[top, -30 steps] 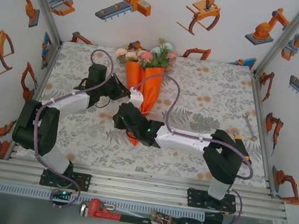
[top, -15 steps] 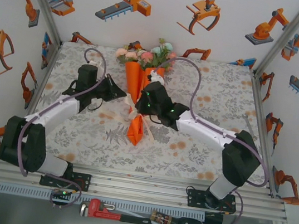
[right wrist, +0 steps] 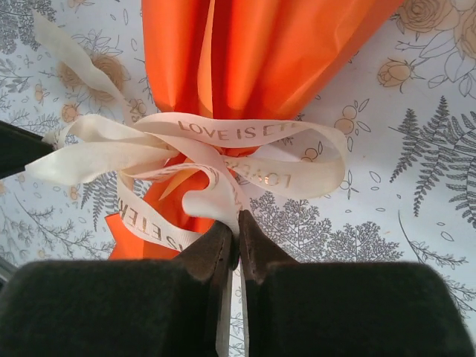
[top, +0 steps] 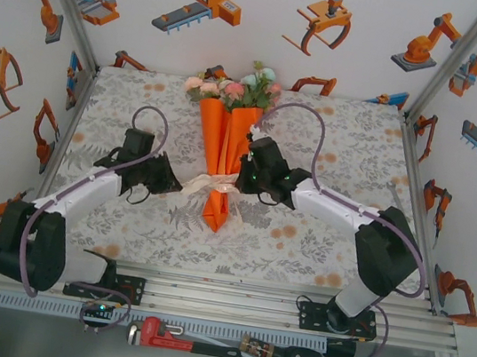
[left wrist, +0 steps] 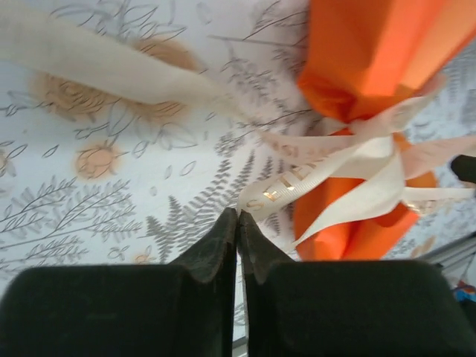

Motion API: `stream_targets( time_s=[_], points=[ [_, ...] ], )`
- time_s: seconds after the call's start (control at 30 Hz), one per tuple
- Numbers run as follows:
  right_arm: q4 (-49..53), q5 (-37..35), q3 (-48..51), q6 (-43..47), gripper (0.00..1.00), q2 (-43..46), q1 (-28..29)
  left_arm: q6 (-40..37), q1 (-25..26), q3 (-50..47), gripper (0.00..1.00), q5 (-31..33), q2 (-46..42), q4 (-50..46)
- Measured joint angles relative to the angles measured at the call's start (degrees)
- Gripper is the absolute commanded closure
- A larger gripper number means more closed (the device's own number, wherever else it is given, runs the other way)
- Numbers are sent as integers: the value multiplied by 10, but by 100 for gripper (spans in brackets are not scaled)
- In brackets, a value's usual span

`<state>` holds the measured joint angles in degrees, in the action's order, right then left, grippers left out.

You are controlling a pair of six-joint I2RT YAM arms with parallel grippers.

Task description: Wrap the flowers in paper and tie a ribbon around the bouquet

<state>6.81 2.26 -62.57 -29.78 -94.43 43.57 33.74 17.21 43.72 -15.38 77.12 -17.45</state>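
Lying on the floral-print table (top: pixel 350 150), centre-back, is the bouquet (top: pixel 227 136) — a bright orange paper cone, its point toward the arms. The flowers (top: pixel 234 88), small pink, peach and pale blue roses w/ green leaves, spill from its wide far end by the back wall.

A cream-white gauzy ribbon (right wrist: pixel 245 130) w/ gold lettering goes round the narrow lower part of the cone. It is gathered at the front into several loops and loose tails. The smooth orange paper (left wrist: pixel 372 44) is bunched in where the band crosses it and flares out again below.

The left gripper (left wrist: pixel 236 216) sits low over the table just left of the cone, at the height of the band. Its black fingers are drawn together to a thin slit. One lettered strand ends right at the tips, but whether it is nipped cannot be told. A second, wider tail runs off across the table to the upper left in the left wrist view.

The right gripper (right wrist: pixel 236 217) is on the cone's other side, approx. level w/ the band and facing it. Its claw is closed too — a curl of ribbon drops straight into the tips and looks pinched there. The two grippers are near each other, w/ the tied waist between them.
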Motion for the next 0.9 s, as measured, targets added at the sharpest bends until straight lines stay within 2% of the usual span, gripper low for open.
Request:
stream_targets(
  time_s=[0.1,0.23,0.37,0.5,0.63,0.77,0.9],
  points=[
    [-16,23,17,3,100,1,0,-20,0,39,52,7,11,-29],
    [-33,50,40,6,100,5,0,-71,0,125,46,7,12,-43],
    [-54,70,52,14,100,9,0,-143,0,235,46,-9,38,-47],
    [-80,78,75,14,100,19,0,-223,12,325,50,-88,104,-35],
    [-97,75,108,16,100,39,0,-306,73,389,51,-140,191,-29],
    [-116,72,136,16,100,54,0,-365,138,404,52,-177,266,-28],
    [-123,71,145,16,100,55,0,-396,164,406,50,-183,320,-39]
  ],
)
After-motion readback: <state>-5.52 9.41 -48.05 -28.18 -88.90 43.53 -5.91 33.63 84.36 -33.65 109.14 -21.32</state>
